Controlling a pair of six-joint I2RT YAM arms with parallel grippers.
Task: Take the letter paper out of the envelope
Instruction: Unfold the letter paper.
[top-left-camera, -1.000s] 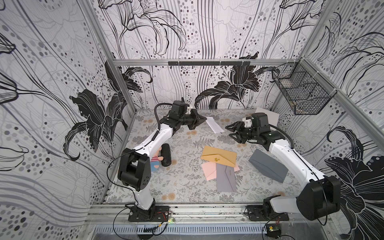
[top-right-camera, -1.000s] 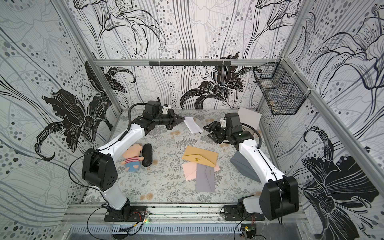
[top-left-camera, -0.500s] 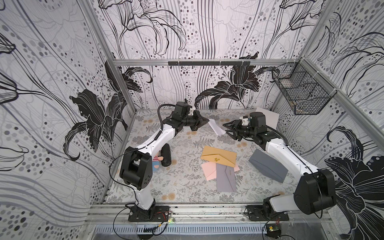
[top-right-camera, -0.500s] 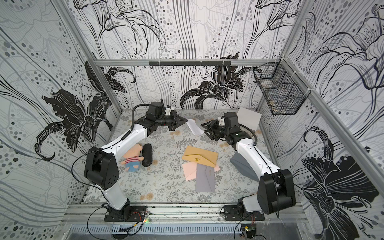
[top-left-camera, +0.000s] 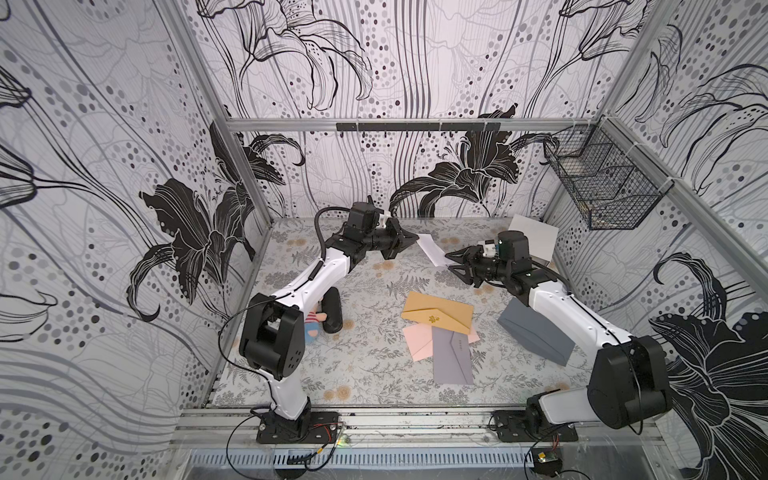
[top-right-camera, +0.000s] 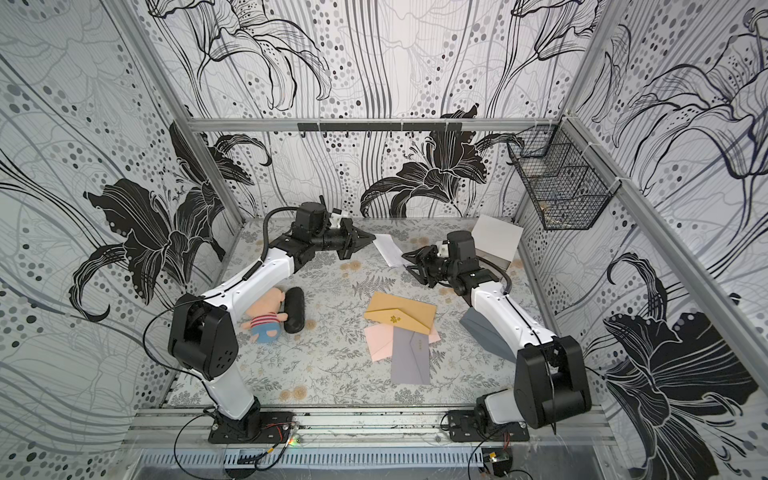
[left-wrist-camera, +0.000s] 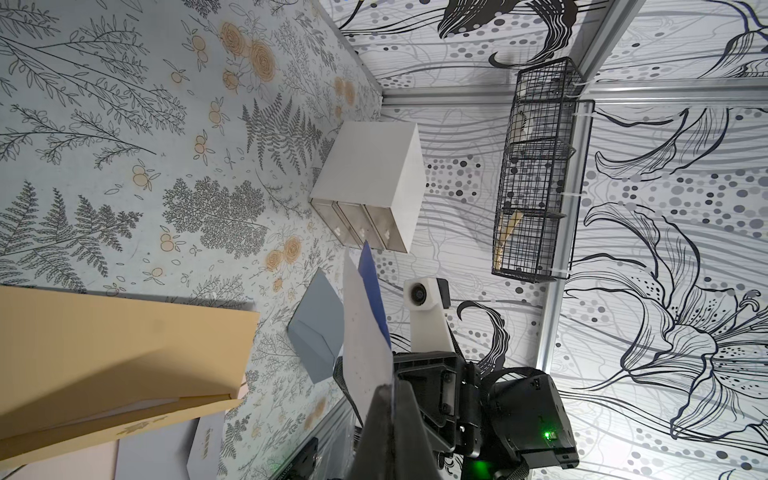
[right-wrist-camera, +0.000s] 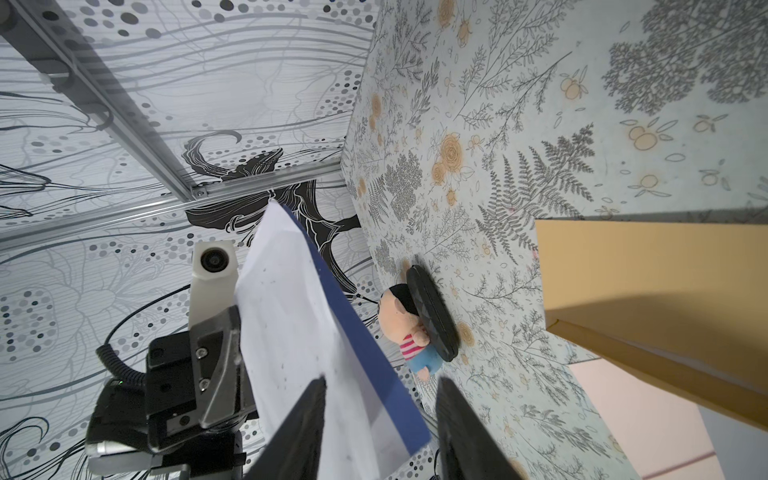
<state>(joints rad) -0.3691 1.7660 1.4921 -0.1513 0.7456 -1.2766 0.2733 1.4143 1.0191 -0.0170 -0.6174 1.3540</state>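
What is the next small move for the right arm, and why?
Probably close the right gripper on the white envelope: its jaws stand open around one end, while the left gripper pinches the other end in the air.

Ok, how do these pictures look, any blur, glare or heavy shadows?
Both top views: sharp, evenly lit, faint shadows on the table. Left wrist: crisp, a soft shadow across the yellow envelope. Right wrist: close fingers dark and slightly soft, paper sharp, no glare.
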